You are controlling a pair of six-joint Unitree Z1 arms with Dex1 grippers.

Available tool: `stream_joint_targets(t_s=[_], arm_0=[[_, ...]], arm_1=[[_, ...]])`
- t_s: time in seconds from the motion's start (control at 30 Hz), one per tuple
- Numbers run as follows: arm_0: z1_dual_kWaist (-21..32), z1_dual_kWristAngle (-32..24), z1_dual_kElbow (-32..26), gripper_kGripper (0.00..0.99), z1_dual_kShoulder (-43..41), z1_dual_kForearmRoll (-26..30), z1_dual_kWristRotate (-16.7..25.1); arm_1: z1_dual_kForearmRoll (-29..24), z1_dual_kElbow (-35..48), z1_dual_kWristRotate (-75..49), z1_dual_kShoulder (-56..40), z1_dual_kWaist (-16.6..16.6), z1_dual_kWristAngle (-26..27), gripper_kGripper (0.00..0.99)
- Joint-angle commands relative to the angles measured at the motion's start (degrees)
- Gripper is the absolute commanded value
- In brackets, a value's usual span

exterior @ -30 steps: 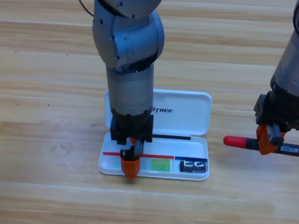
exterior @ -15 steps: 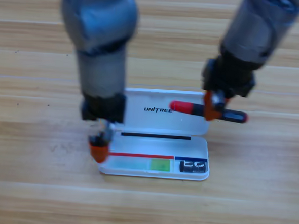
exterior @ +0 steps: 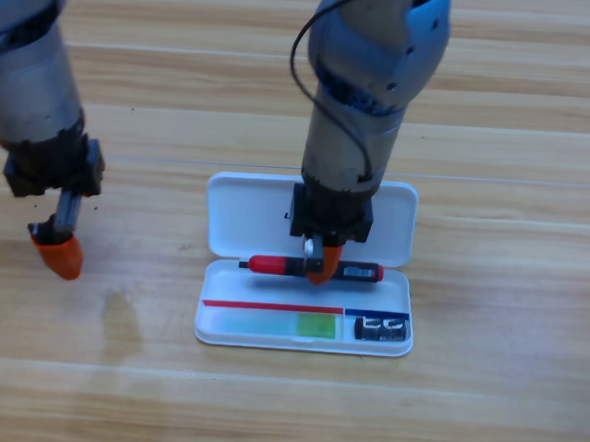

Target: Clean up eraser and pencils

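Observation:
The pencil (exterior: 272, 265), red at its left end with a black body, lies level along the back of the open white case's tray (exterior: 204, 328). My right gripper (exterior: 320, 270) points down at the pencil's middle and is shut on it. The green eraser (exterior: 316, 325) lies in the tray's front strip, just below that gripper. My left gripper (exterior: 59, 253) hangs over bare table far to the left of the case, jaws together and holding nothing.
The case's lid (exterior: 244, 210) lies flat behind the tray, partly hidden by the right arm. A small black item (exterior: 382, 329) sits in the tray's front right corner. Wooden table surrounds the case on all sides.
The right gripper carried the pencil from the right of the case down and left to the tray's back. The left arm drew away from the case's left corner to the far left.

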Motion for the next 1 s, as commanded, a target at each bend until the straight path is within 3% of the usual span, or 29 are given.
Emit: stream_joint_targets(t_s=[0.03,0.1,0.13,0.17,0.33,0.5,0.57,0.63,0.73,0.87,1.0], arm_0=[[3.21,-1.21,3.01,0.990,-1.79,-1.51,0.99],[3.21,-1.21,3.01,0.990,-1.71,-1.51,1.08],[3.21,-1.21,3.01,0.990,-1.71,-1.59,1.08],[3.21,-1.21,3.01,0.990,-1.62,-1.59,1.17],[3.21,-1.21,3.27,0.990,-1.44,-1.95,1.17],[3.21,-1.57,3.27,0.986,-2.14,-2.47,1.35],[3.21,-1.57,3.36,0.980,-3.02,-3.70,1.35],[3.21,-2.00,2.92,0.927,-3.11,-4.67,1.43],[3.21,-2.53,2.48,0.825,-2.50,-6.17,2.14],[3.92,-4.29,2.39,0.555,-1.97,-8.98,3.89],[7.52,-8.16,1.86,0.095,-0.47,-13.02,8.11]], arm_1=[[0.91,-1.99,2.34,5.34,1.89,-1.39,0.120],[0.91,-1.99,3.57,4.47,1.89,-1.56,0.723],[0.91,-1.72,4.54,3.59,1.89,-1.56,0.904],[1.00,-1.29,5.15,2.27,1.89,-1.47,0.950],[1.70,3.81,5.95,-10.65,1.89,5.12,0.990],[0.12,15.50,6.82,-30.60,1.89,17.60,0.990],[-4.89,23.59,9.11,-38.95,1.98,19.44,0.990],[-13.24,33.52,12.01,-46.25,1.89,19.27,0.990],[-21.68,44.77,15.35,-52.49,1.80,14.87,0.990],[-22.12,48.90,16.32,-52.84,1.80,16.19,0.990],[-23.17,50.48,16.58,-53.10,1.80,16.90,0.990]])
